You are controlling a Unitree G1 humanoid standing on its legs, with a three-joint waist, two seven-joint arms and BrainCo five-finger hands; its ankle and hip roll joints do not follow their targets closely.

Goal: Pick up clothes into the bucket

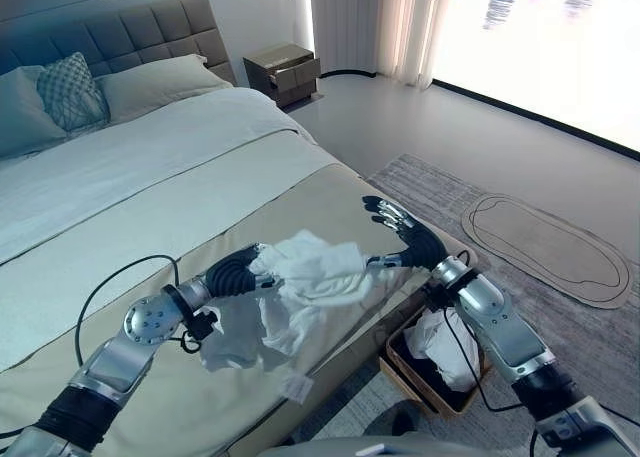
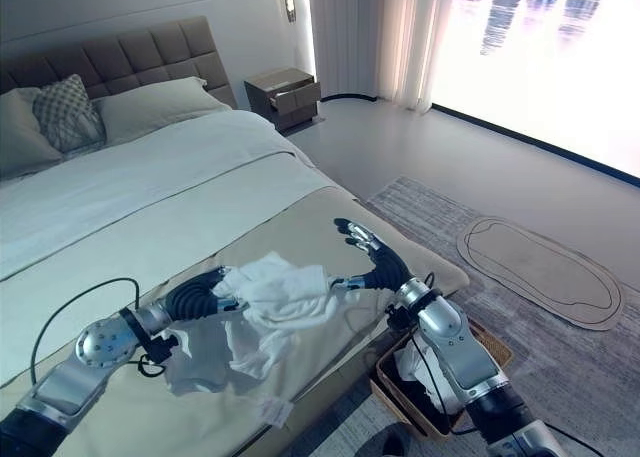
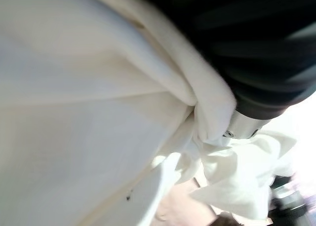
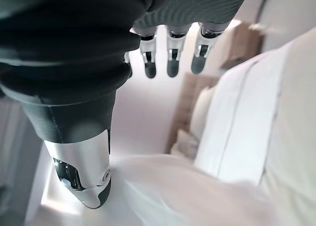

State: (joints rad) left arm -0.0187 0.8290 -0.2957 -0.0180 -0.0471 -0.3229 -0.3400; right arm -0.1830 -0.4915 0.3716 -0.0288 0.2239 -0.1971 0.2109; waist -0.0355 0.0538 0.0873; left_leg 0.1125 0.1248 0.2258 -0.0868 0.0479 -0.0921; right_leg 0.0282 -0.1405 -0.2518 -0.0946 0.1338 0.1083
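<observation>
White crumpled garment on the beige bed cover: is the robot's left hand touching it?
Touching. In the left wrist view the white crumpled garment wraps against the left hand; its fingers are buried in cloth.

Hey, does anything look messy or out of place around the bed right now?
Only the white garment, bunched at the bed's foot with a sleeve trailing off the left hand. The right hand is beside it. The basket below already holds clothes.
</observation>
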